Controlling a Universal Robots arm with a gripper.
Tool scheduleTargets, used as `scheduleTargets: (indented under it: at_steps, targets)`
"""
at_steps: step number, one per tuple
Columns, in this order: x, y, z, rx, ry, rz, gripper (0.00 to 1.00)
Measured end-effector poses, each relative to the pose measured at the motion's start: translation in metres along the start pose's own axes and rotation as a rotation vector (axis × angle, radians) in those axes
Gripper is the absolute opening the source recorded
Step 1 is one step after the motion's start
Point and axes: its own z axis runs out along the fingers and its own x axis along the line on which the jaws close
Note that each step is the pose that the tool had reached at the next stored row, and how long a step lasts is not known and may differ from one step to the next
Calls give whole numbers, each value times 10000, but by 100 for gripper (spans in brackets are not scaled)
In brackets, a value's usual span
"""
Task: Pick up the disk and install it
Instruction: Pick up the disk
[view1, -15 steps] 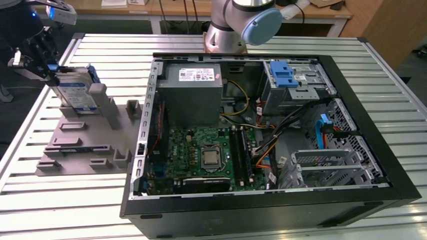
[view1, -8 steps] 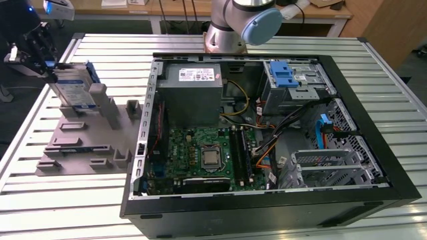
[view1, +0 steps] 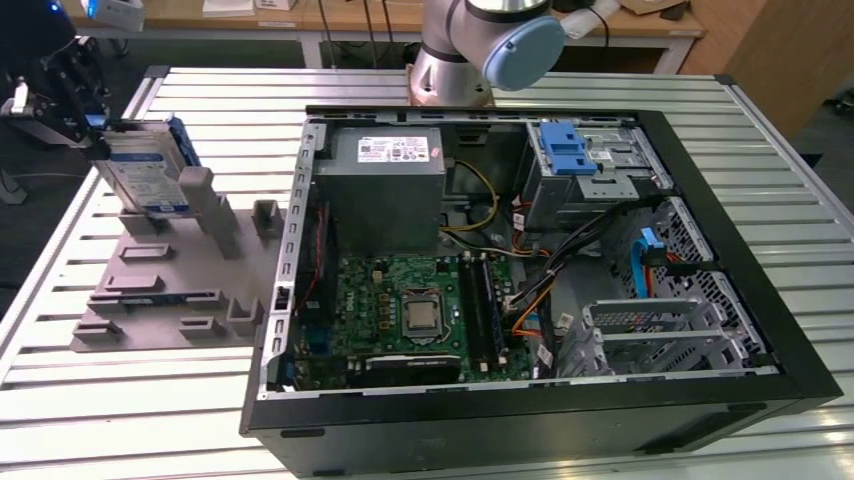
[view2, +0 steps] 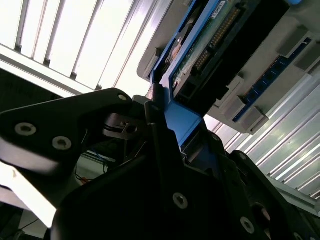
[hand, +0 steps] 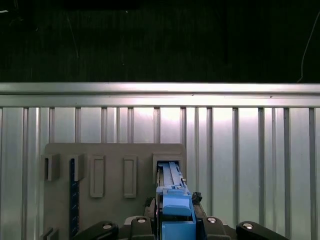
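Right now my gripper (view1: 91, 135) is clamped on the disk (view1: 144, 170), at the exterior view's far left, well apart from the open computer case (view1: 747, 385). The disk stands on edge over the grey holder plate (view1: 160, 300), label face toward the exterior camera, just beside one of the plate's upright posts. Judging by that, the plate's slots are there to present the drive upright so its narrow edge can be pinched.

In the second wrist view my fingers (view2: 160, 130) close on the blue carrier frame at the disk's end, with the connector edge of the disk (view2: 200, 47) running away from me. Gripping the frame rather than the metal body probably gives a firmer, safer hold. In the first wrist view the blue frame (hand: 175, 207) sits squarely between my jaws, in line with a slot of the holder plate (hand: 115, 150).

Whether the disk's lower edge is clear of its slot, I cannot tell. The drive cage (view1: 581, 150) with its blue latch sits at the case's far corner, so installing is not yet done.
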Motion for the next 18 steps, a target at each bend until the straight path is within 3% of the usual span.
scheduleTargets:
  at_steps: [18]
  targets:
    - [-1, 1, -56, -4, 2, 0, 36]
